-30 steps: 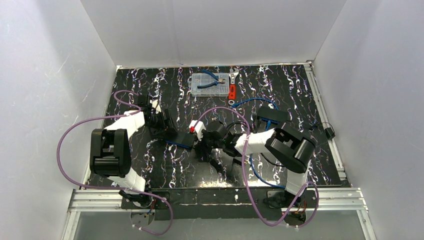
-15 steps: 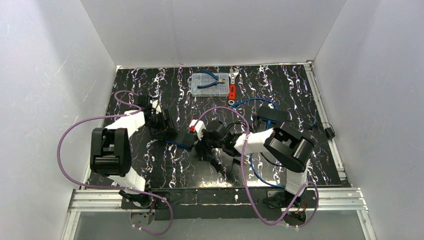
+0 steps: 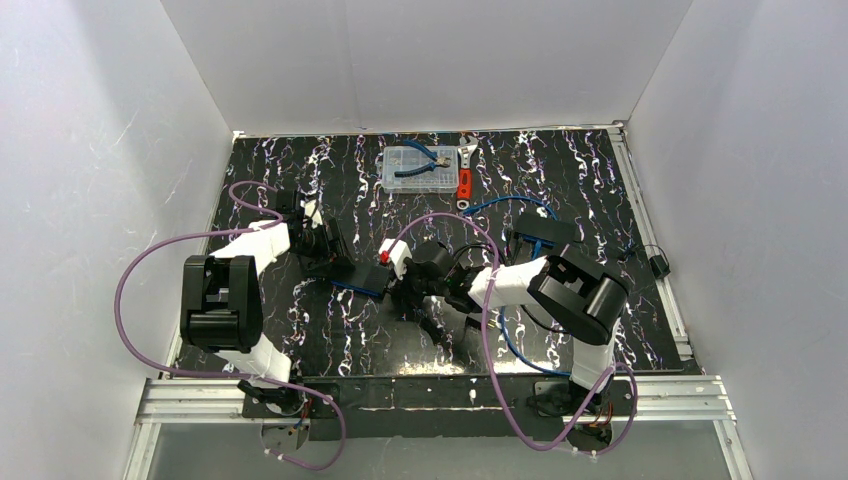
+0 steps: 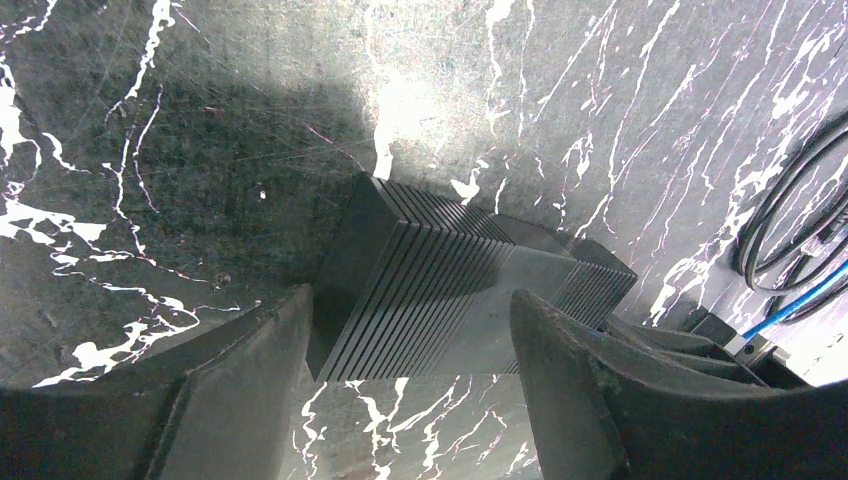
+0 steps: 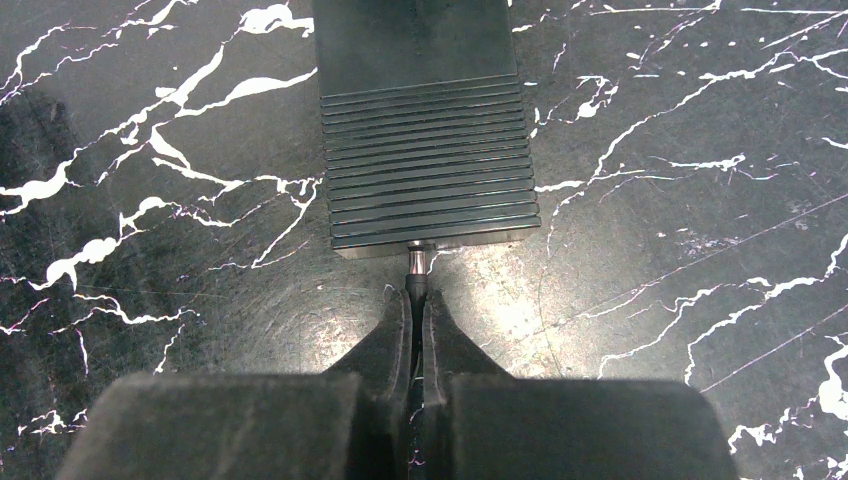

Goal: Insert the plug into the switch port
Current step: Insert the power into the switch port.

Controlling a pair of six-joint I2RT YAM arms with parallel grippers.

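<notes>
The right gripper [image 5: 415, 300] was pinched shut on the plug [image 5: 417, 272], whose metal tip met the near edge of the switch [image 5: 425, 160] at the port [image 5: 417, 251]. Over the last second that arm had edged a little leftward toward the switch, closing what gap remained. The tip seemed to have entered the port, though the collar behind it still showed, so the plug was probably not fully seated and needed a further straight push.

Beyond it, the switch lay flat on the table [image 5: 650, 300]. The left gripper [image 4: 410, 312] stood wide, a finger pressed on each side of the switch, bracing it. That hold had barely altered, so the switch should not slide away. At the far edge, the parts box [image 3: 418, 168] lay well apart, untouched.
</notes>
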